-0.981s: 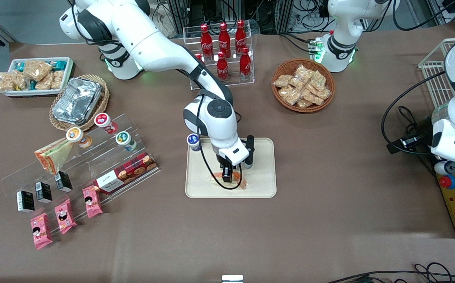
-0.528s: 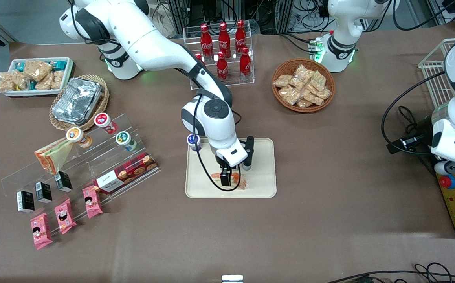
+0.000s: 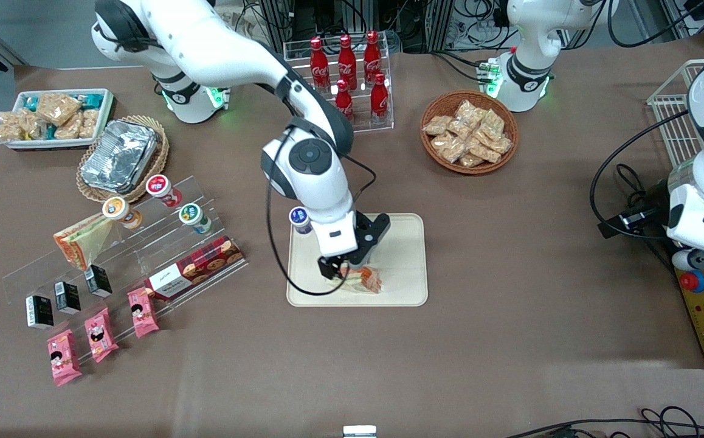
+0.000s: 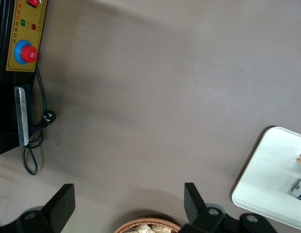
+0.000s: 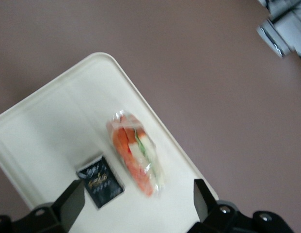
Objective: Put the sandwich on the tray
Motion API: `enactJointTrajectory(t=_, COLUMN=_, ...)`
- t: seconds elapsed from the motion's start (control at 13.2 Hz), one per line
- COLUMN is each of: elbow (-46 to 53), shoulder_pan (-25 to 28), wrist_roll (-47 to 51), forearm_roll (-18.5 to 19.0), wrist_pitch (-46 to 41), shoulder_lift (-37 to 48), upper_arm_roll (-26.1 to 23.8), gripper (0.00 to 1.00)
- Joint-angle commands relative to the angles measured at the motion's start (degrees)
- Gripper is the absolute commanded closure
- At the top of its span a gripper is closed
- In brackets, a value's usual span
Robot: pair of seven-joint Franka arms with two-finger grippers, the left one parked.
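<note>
- While the gripper [image 3: 340, 267] hangs well above the tray [image 3: 402, 255] at the centre of the front frame, its fingers [image 5: 68, 204] stand spread wide and grip nothing.
- The sandwich [image 3: 365, 280], a clear-wrapped wedge showing orange-red, white and green layers, lies on the tray beneath the gripper, near the rim closest to the front camera.
- Beside it on the smooth cream plastic lies a small black packet [image 5: 101, 181] with gold script too small to read.
- In the upper part of the frame, a clear acrylic rack [image 3: 382, 125] holds red Coca-Cola bottles [image 3: 347, 61].
- A round wicker basket [image 3: 469, 167] near the rack holds crinkly wrapped snack packs [image 3: 467, 134].
- Toward the working arm's end of the surface, a white bin [image 3: 106, 109] holds similar packs.
- A crinkled foil container [image 3: 120, 155] sits in a shallow wicker dish [image 3: 158, 159].
</note>
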State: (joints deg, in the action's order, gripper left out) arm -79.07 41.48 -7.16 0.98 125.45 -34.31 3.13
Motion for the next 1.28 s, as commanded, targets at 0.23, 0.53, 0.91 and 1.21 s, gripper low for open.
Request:
enactJointTrajectory(t=0.23, elbow=-2.3, shoulder_pan=-8.0, wrist_roll=6.4, forearm_roll=-1.8, wrist_pitch=-13.5, shoulder_lift=11.0, upper_arm_roll=-0.3, gripper=0.0)
enactJointTrajectory(t=0.53, elbow=-2.2, shoulder_pan=-15.7, wrist_roll=6.9, forearm_roll=-5.2, wrist_pitch=-19.8, shoulder_lift=16.6, upper_arm_roll=-0.6, gripper=0.0)
enactJointTrajectory(t=0.91, elbow=-1.9, shoulder_pan=-25.9, wrist_roll=6.8, forearm_roll=-8.5, wrist_pitch=-29.5, shoulder_lift=23.0, upper_arm_roll=-0.1, gripper=0.0)
enactJointTrajectory(t=1.21, elbow=-1.8, shoulder_pan=-27.4, wrist_roll=7.0, forearm_roll=-8.1, wrist_pitch=-35.5, shoulder_lift=25.8, upper_arm_roll=6.8, gripper=0.0)
